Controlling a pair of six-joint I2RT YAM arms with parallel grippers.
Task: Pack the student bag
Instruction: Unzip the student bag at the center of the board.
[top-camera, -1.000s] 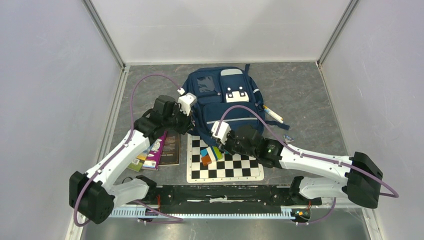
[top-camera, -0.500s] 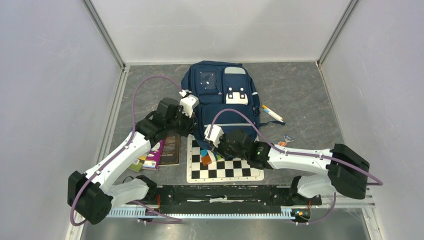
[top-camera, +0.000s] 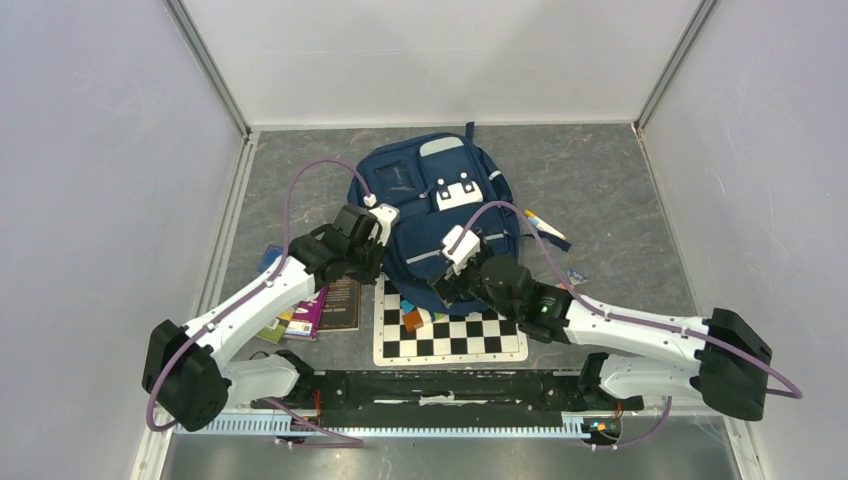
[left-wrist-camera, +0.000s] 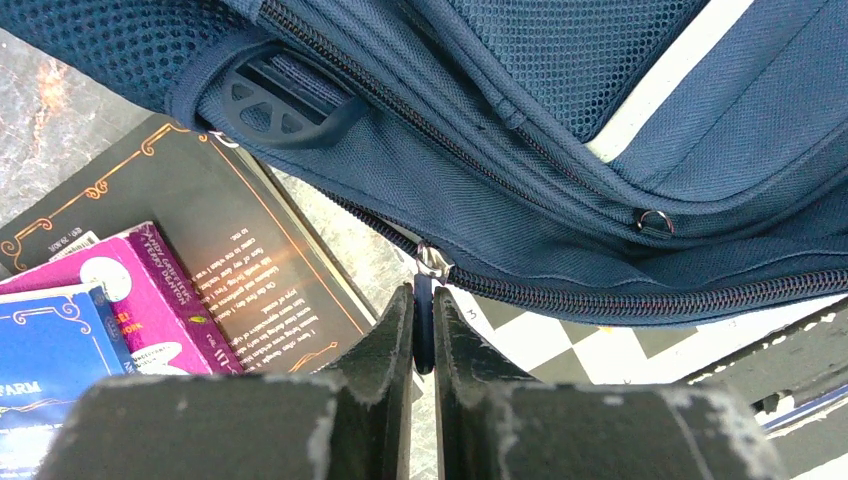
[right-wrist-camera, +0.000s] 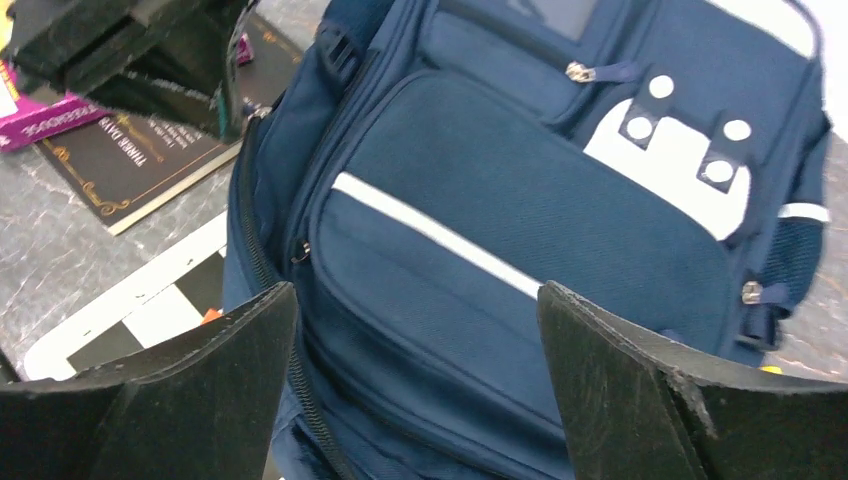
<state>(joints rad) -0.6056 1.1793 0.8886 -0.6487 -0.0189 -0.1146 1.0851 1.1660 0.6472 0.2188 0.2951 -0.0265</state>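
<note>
Between the closed fingers of the left hand (left-wrist-camera: 423, 325), the zipper pull (left-wrist-camera: 430, 265) of the student bag (top-camera: 425, 200), which lies just ahead of both hands; right hand (right-wrist-camera: 415, 300) spread wide, empty, above the bag's front pocket (right-wrist-camera: 520, 260); books (left-wrist-camera: 130, 300) left of the left hand

The left hand (left-wrist-camera: 424, 300) pinches its two black fingers (left-wrist-camera: 385, 340) flat on the dark zipper pull tab (left-wrist-camera: 424, 330) of the large navy blue fabric student bag (left-wrist-camera: 520, 150), just below the silver slider (left-wrist-camera: 433, 262). The bag's edge overlaps a black gold-bordered book (left-wrist-camera: 230, 240) and a black-and-white chequered board (left-wrist-camera: 560, 345). A magenta book (left-wrist-camera: 150, 300) and a blue book (left-wrist-camera: 50, 350) lie lower left on the grey marbled table (left-wrist-camera: 40, 130).
</note>
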